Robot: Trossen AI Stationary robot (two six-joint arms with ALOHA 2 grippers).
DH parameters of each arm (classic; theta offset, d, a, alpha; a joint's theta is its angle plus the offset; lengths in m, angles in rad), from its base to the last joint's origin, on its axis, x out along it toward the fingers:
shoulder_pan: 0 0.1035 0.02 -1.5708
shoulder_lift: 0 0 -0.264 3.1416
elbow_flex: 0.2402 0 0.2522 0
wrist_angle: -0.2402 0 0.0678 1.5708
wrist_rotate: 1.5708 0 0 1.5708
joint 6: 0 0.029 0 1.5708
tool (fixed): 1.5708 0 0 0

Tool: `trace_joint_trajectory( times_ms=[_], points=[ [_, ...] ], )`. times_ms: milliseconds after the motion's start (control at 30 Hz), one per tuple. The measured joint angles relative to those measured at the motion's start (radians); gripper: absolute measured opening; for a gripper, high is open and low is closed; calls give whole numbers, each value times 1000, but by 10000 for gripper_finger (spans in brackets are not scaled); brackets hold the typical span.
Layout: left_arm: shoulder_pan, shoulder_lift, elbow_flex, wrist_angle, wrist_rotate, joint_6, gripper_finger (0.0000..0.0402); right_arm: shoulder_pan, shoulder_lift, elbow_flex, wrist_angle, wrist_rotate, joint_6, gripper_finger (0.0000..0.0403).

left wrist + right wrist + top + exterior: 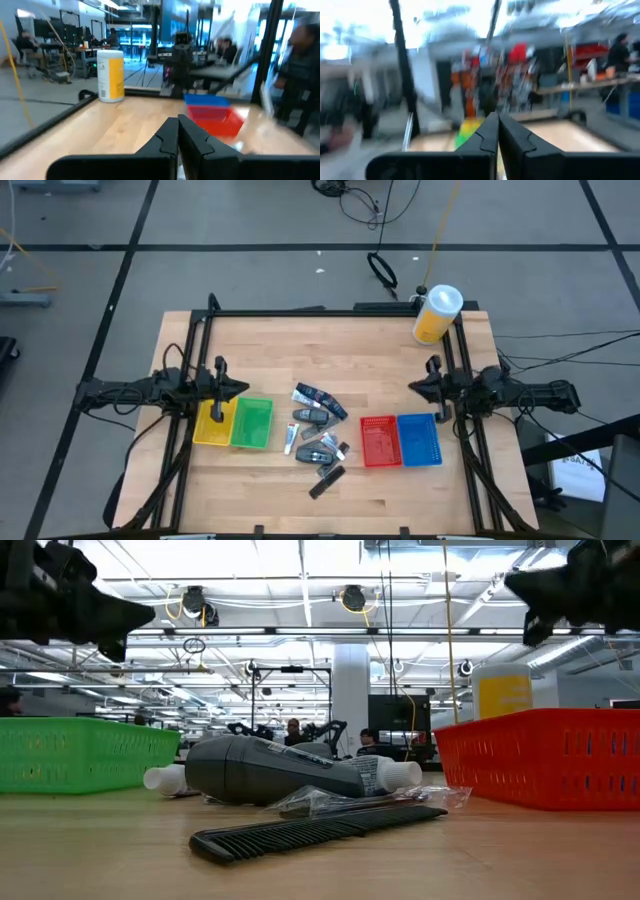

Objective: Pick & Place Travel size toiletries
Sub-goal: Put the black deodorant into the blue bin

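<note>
The travel size toiletries (318,435) lie loose on the wooden table between the bins: dark tubes, packets and a black comb (310,830) nearest the front edge. In the low view a dark grey tube (270,770) lies on its side behind the comb. My left gripper (243,388) hovers shut at the table's left, above the yellow bin (214,422). My right gripper (413,388) hovers shut at the table's right, behind the blue bin. Both hold nothing; their fingertips meet in the wrist views (178,120) (497,116).
A green bin (252,423) stands beside the yellow one, a blue bin (419,439) beside the red one. A big yellow canister with a white lid (437,314) stands at the far right corner. A black frame rims the table. People sit in the room beyond.
</note>
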Motion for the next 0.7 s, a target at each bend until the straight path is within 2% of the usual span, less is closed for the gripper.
trace_joint_trajectory(
  times_ms=[100, 167, 233, 333, 433, 533, 700],
  points=[
    [0, 1, -1, 61, -11, -26, 10, 22, 52, -2, 114, -81, 43, 4],
    [1, 10, 1, 146, -58, -37, 10, 61, 125, -2, 207, -101, 62, 4],
    [1, 37, 1, 221, -70, -47, 10, 118, 236, -2, 303, -70, 52, 4],
    [0, 129, 3, 333, -41, -21, 10, 213, 449, -2, 480, 52, 7, 4],
    [0, 271, 39, 344, -65, -21, 10, 300, 689, 27, 622, 182, -22, 4],
    [0, 460, 126, 309, -89, -10, 10, 362, 925, 99, 631, 285, -70, 4],
    [-7, 779, 365, 87, -88, 54, 10, 388, 1238, 305, 667, 321, -59, 4]
  ],
)
